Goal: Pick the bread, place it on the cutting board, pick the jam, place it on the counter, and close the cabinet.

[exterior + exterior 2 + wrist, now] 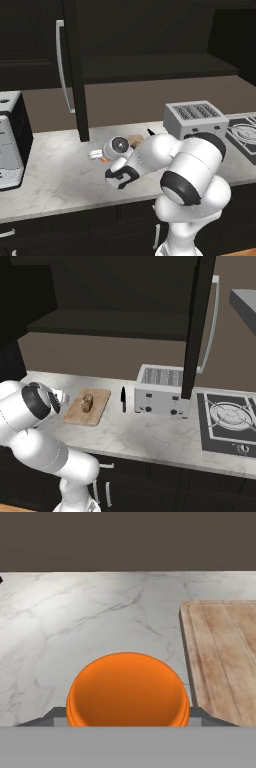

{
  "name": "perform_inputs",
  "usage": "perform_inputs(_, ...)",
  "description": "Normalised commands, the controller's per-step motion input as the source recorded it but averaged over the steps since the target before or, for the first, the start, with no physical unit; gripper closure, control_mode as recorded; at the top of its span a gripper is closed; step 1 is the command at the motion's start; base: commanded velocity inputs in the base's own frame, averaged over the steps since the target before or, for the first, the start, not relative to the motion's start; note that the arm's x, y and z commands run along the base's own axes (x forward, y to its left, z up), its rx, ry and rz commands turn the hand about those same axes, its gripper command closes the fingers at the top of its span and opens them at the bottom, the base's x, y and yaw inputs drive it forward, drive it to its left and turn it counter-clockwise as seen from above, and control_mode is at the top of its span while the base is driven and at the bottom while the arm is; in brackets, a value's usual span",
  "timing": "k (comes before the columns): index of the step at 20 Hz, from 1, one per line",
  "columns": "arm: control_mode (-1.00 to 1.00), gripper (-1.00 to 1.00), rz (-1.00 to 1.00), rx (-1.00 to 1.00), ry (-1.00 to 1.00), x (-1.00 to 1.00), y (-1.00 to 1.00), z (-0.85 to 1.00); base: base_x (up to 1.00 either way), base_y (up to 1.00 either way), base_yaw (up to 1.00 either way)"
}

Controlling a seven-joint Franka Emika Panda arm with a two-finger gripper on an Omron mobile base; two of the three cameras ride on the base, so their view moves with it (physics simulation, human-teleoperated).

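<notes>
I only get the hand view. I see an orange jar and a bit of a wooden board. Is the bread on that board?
Observer: Yes. In the right base view the bread lies on the cutting board.
Operator: What's beside the board?
Observer: A black knife lies on the counter, and a silver toaster stands beyond it.
Operator: And up high?
Observer: The cabinet door stands open, above the toaster.
</notes>
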Motion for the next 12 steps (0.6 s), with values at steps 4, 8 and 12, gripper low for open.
perform_inputs(4,-1.00,1.00,0.00,0.00,0.01,0.00,0.00,-0.07,0.00,0.00,0.00)
perform_inputs(8,-1.00,1.00,0.00,0.00,0.01,0.00,0.00,-0.10,0.00,0.00,0.00)
perform_inputs(12,-1.00,1.00,0.00,0.00,0.00,0.00,0.00,-0.13,0.00,0.00,0.00)
